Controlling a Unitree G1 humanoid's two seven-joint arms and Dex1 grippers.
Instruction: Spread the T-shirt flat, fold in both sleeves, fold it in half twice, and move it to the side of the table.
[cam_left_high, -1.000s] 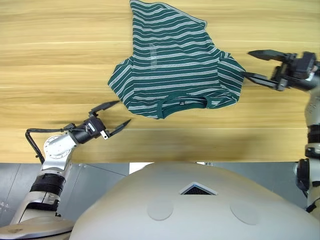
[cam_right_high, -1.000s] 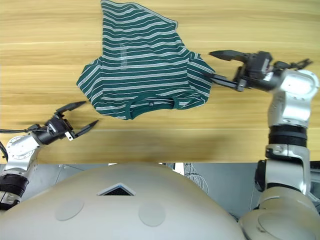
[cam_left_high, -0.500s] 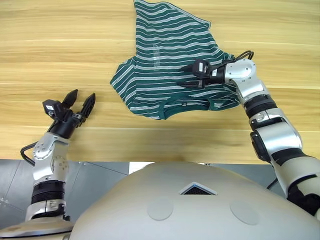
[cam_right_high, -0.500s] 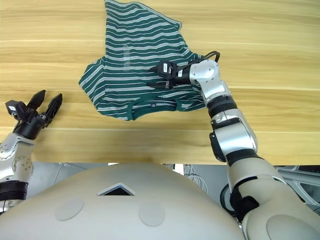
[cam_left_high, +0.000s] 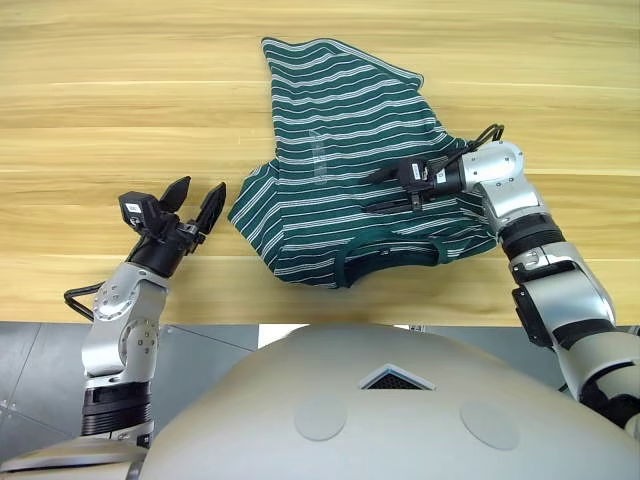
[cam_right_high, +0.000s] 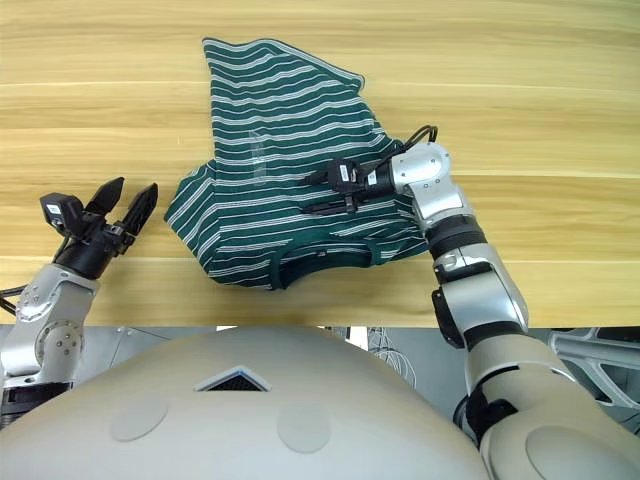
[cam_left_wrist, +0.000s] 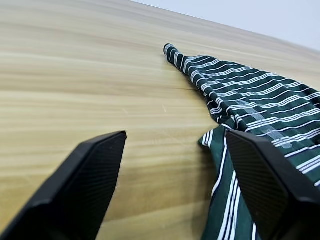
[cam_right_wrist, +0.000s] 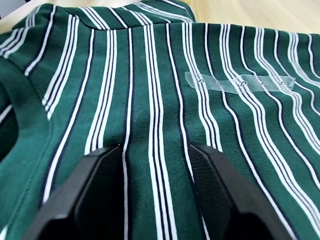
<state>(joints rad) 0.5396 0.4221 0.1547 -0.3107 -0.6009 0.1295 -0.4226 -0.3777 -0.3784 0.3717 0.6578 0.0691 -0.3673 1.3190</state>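
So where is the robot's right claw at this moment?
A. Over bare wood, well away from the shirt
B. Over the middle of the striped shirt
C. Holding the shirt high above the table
B: the right claw is low over the middle of the striped shirt, open, with cloth showing between its fingers, and the shirt lies on the table.

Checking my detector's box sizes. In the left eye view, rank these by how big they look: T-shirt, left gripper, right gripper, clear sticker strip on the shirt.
1. T-shirt, by far the largest.
2. left gripper and right gripper: they look about alike, so I won't rank them.
3. clear sticker strip, the smallest.
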